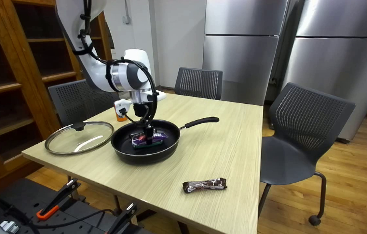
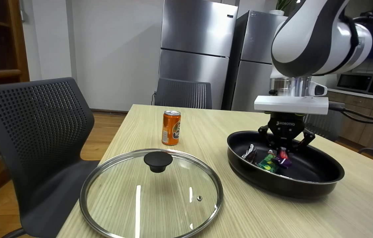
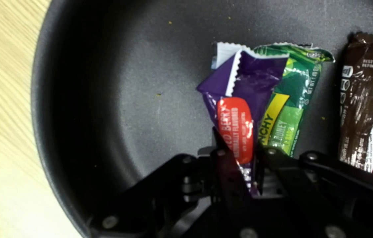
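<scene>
My gripper (image 3: 238,145) reaches down into a black frying pan (image 2: 289,185), its fingers closed on the sides of a purple bar wrapper (image 3: 256,77) with a red patch. In both exterior views the gripper (image 2: 284,151) is low inside the pan. The near end of the purple bar is partly hidden by the fingers. Beside and partly under it lies a green and yellow bar (image 3: 297,79) on the pan floor. A dark brown bar (image 3: 360,109) rests a little apart, toward the pan's side. Whether the purple bar touches the pan floor I cannot tell.
A glass lid (image 1: 79,139) with a black knob lies on the table beside the pan. An orange can (image 2: 171,129) stands beyond the lid. The pan handle (image 1: 203,121) juts over the table. Another brown wrapped bar (image 1: 204,184) lies near the table's edge. Chairs surround the table.
</scene>
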Robot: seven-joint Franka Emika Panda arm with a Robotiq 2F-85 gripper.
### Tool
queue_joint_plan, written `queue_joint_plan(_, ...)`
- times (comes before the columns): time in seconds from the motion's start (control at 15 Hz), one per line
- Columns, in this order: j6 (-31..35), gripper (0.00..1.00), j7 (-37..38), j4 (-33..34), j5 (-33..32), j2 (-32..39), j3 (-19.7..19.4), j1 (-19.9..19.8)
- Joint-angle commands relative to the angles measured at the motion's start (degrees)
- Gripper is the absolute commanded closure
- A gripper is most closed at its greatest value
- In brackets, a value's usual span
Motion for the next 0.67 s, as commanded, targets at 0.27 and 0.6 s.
queue_joint_plan(0.27, -1.69, 0.96, 0.01, 0.47, 2.52, 0.18, 1.10, -0.88)
queue_joint_plan(0.6, -1.29, 0.57, 0.11, -0.54, 2.92, -0.48, 0.93, -0.81)
